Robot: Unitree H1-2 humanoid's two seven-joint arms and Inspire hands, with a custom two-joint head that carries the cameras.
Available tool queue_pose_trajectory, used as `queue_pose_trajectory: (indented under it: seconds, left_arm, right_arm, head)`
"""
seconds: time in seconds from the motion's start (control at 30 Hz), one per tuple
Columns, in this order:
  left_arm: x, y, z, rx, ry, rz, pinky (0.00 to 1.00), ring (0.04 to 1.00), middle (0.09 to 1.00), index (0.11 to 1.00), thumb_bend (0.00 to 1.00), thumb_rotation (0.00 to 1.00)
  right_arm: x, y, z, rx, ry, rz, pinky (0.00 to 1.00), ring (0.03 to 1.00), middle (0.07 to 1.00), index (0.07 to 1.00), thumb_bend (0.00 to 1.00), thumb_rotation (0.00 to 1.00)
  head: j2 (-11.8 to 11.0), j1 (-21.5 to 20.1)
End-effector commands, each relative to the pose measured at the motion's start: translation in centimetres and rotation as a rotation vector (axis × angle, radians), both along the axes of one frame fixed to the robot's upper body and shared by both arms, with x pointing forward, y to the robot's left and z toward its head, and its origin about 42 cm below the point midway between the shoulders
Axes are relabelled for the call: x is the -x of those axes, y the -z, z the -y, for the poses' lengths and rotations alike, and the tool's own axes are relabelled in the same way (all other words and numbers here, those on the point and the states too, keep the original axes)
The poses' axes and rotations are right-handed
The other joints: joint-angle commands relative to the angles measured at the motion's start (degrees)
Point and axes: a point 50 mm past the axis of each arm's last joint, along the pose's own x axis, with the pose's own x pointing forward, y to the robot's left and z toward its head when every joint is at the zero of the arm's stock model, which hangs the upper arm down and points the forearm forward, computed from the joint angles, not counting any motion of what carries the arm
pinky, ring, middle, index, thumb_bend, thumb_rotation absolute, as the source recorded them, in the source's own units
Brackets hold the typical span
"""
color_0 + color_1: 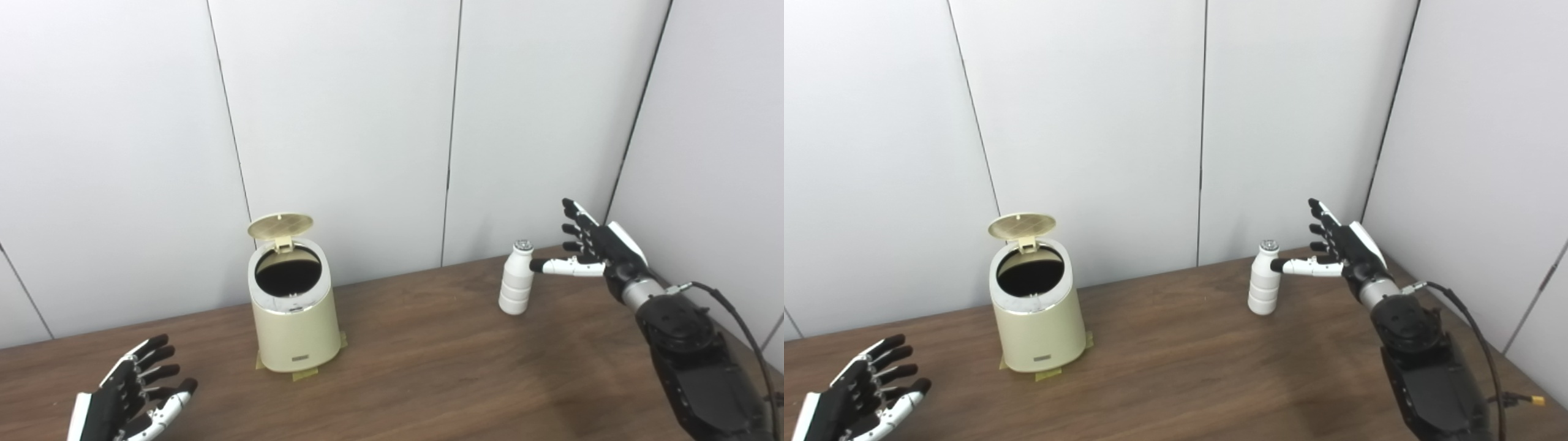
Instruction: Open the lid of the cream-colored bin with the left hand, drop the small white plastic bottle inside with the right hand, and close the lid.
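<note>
- Plain grey-white wall panels (343,122) with thin dark vertical seams enclosed the work area on the back and right sides.
- Dark brown wood-grain table (429,380) was smooth and matte, with a faint sheen near the bin.
- Cream-colored bin (297,318) stood upright on the left-centre of the table; its body was round, slightly wider at the base, smooth and glossy, with a pale rim band at the top and a small label plate low on the front.
- Strips of yellowish tape (304,373) showed at the foot of the bin, flat against the table.
- Lid (280,225) was a round disc with a fine gridded underside, hinged at the back and standing raised, leaving the mouth uncovered.
- Interior of the bin appeared dark; contents could not be determined.
- Small white bottle (516,278) stood upright on the table, well apart from the bin to the right; it was plastic, ribbed in stacked rings, with a narrow neck and a silvery foil-like cap.
- Right hand (591,245), black with white shell parts, was beside the bottle with fingers spread apart and raised; the white thumb extended sideways, its dark tip at or just beside the bottle's neck. Nothing was grasped.
- Left hand (863,386) was low at the near left edge, well apart from the bin, fingers apart and holding nothing.
</note>
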Motion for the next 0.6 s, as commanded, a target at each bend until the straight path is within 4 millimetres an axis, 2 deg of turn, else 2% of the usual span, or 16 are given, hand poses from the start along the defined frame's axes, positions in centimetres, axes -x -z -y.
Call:
queue_pose_trajectory:
  seconds: [0.0,0.23,0.4,0.57]
  left_arm:
    - [-0.7,-2.3,0.0,-0.011,0.019,0.079,0.59,0.721,0.794,0.831,0.53,0.00]
    - [-0.7,-2.4,0.0,-0.011,0.015,0.077,0.58,0.713,0.782,0.823,0.55,0.00]
    - [-0.6,-2.5,0.1,-0.013,0.017,0.076,0.58,0.714,0.782,0.822,0.54,0.00]
    - [-0.6,-2.5,0.0,-0.016,0.018,0.074,0.58,0.714,0.784,0.824,0.55,0.00]
  right_arm:
    - [-0.2,-1.7,0.3,0.031,-0.013,0.069,0.84,0.932,1.000,1.000,0.82,0.23]
    - [-0.1,0.9,0.0,-0.026,0.006,0.055,0.85,0.927,0.983,0.988,0.78,0.17]
    - [-0.4,2.2,-0.3,-0.049,0.012,0.055,0.86,0.894,0.944,0.968,0.83,0.22]
    - [-0.7,3.1,-0.3,-0.043,0.019,0.062,0.85,0.866,0.925,0.954,0.82,0.18]
  head:
    - [0.08,0.04]
    - [0.29,-0.01]
    - [0.36,0.02]
    - [0.54,0.08]
